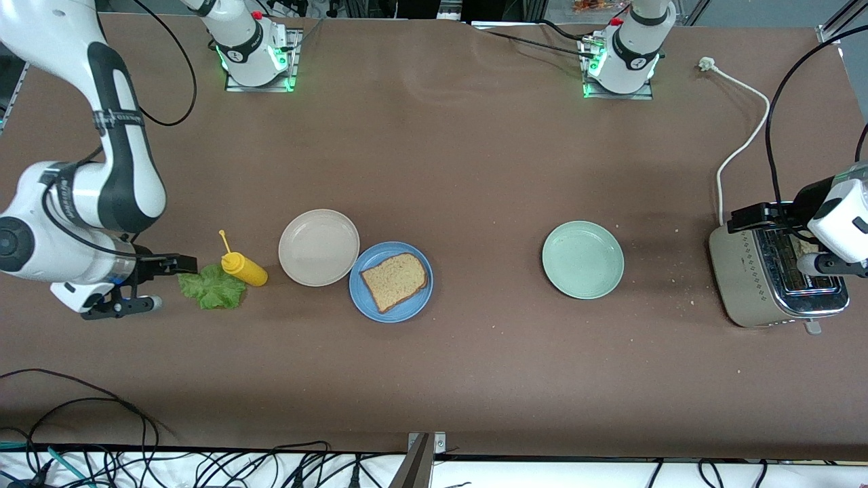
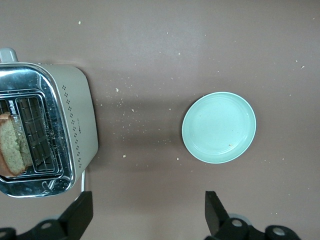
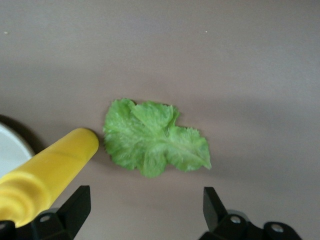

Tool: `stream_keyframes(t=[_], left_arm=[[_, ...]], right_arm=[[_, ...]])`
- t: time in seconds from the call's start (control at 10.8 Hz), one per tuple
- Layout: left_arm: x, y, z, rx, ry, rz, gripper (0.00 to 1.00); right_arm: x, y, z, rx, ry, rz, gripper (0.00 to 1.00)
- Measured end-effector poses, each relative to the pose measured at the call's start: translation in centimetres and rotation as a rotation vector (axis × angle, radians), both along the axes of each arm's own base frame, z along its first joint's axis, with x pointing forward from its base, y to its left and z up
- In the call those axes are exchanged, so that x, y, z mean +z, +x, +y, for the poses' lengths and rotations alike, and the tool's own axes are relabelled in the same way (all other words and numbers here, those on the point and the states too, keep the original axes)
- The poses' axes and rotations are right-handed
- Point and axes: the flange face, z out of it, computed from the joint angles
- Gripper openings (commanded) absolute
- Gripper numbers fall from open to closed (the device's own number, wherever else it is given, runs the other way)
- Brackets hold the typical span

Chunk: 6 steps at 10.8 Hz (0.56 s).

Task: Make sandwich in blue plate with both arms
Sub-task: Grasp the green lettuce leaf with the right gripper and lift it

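Three plates sat on the table: a blue plate (image 1: 361, 293), a beige plate (image 1: 319, 247) and a mint-green plate (image 1: 582, 259). There were two bread slices, one slice on the blue plate (image 1: 394, 280) and one slice in the toaster (image 2: 12, 150). I counted one toaster (image 1: 759, 278), one lettuce leaf (image 1: 213, 287) and one yellow squeeze bottle (image 1: 244, 268).

My arms (image 1: 129, 156) are showing glossy white shells banded with black, and my fingers (image 3: 75, 207) are looking like matt black plastic. The table (image 1: 461, 169) is lying under a matt brown covering, smooth and flat. The toaster (image 2: 47, 130) is gleaming with polished metal on top and smooth beige sides. The blue plate (image 1: 413, 305) is looking smooth, softly shiny; the bread (image 1: 395, 280) rough, speckled; the lettuce (image 3: 152, 142) ruffled, the yellow bottle (image 3: 47, 172) smooth plastic.
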Motion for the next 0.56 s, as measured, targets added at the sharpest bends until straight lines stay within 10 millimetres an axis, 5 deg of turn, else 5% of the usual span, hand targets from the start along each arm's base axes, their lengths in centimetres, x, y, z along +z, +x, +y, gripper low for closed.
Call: stream_keyframes(t=[0.56], left_arm=[[0.0,0.0,0.3,0.004,0.000,0.001,1.00]], right_arm=[[-9.9,0.6,-0.2,0.025,-0.014,-0.028,1.00]])
